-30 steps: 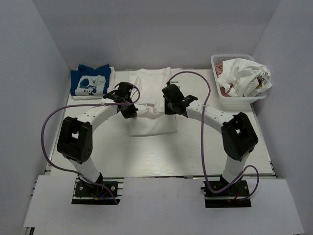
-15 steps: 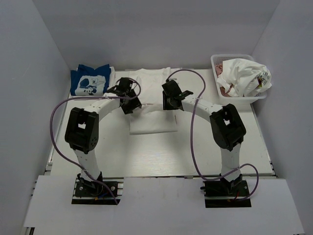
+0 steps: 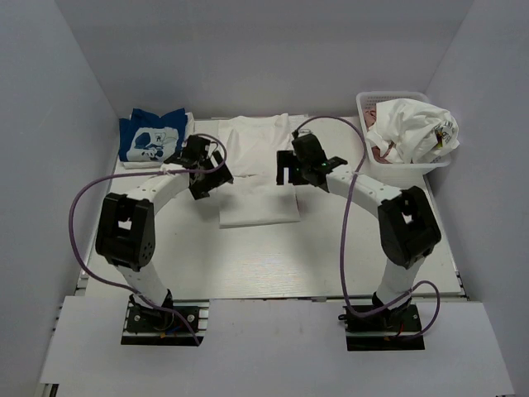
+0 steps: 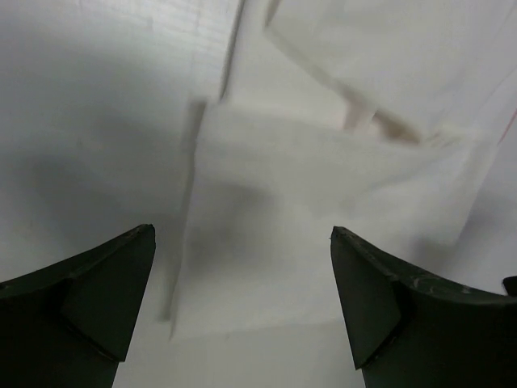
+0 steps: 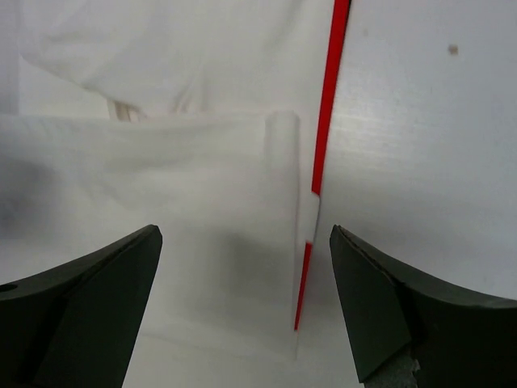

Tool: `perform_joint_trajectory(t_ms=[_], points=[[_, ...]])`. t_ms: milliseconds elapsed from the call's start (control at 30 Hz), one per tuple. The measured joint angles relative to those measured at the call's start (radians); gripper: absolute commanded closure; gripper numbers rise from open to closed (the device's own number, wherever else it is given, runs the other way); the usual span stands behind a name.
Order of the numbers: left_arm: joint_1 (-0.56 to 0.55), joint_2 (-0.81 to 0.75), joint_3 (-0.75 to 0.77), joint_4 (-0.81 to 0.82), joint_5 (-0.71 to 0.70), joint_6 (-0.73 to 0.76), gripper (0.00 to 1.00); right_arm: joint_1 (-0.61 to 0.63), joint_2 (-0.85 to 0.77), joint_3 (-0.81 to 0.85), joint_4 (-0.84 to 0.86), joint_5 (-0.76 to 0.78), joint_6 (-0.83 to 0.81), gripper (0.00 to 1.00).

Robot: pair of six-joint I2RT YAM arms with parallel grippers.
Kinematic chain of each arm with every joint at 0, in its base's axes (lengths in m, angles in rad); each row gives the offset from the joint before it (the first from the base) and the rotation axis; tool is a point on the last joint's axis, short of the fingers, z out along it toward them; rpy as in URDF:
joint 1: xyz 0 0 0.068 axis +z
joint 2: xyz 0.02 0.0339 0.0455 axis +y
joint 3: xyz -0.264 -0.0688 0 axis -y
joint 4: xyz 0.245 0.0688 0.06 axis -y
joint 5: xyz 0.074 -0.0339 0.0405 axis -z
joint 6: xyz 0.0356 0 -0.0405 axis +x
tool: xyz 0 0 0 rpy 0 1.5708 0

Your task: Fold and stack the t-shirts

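White t-shirt (image 3: 258, 203) lay mid-table, long axis running near to far, wider end far, folded end near. Left gripper (image 4: 242, 299) and right gripper (image 5: 242, 301) hung above it, jaws wide apart, empty.

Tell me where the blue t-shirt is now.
In the top view, the blue t-shirt lies in the far left corner, just left of the left hand and the central white t-shirt.

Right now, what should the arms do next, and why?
Probably lift both arms straight up. The left gripper and right gripper are open and hold nothing, and the shirt lies flat beneath them, so they need room to regrasp it.
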Motion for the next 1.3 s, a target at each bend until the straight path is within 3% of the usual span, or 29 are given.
perform_joint_trajectory(t_ms=[267, 567, 1000, 1133, 1233, 1300], points=[[-0.020, -0.205, -0.365, 0.002, 0.092, 0.009, 0.01, 0.000, -0.239, -0.338, 0.024, -0.060, 0.068, 0.10], [-0.014, -0.263, -0.388, 0.028, 0.067, 0.019, 0.04, 0.001, -0.245, -0.399, 0.066, -0.111, 0.051, 0.14], [-0.006, 0.066, -0.082, 0.102, -0.044, 0.058, 0.19, -0.002, 0.103, -0.006, 0.121, -0.036, -0.068, 0.20], [-0.006, 0.137, -0.036, 0.092, -0.066, 0.063, 0.34, -0.008, 0.213, 0.098, 0.104, -0.024, -0.092, 0.24], [-0.006, 0.148, -0.019, 0.092, -0.069, 0.066, 0.40, -0.016, 0.267, 0.145, 0.099, -0.029, -0.108, 0.30], [-0.006, 0.153, -0.019, 0.095, -0.069, 0.063, 0.51, -0.019, 0.282, 0.159, 0.088, -0.039, -0.120, 0.42]])
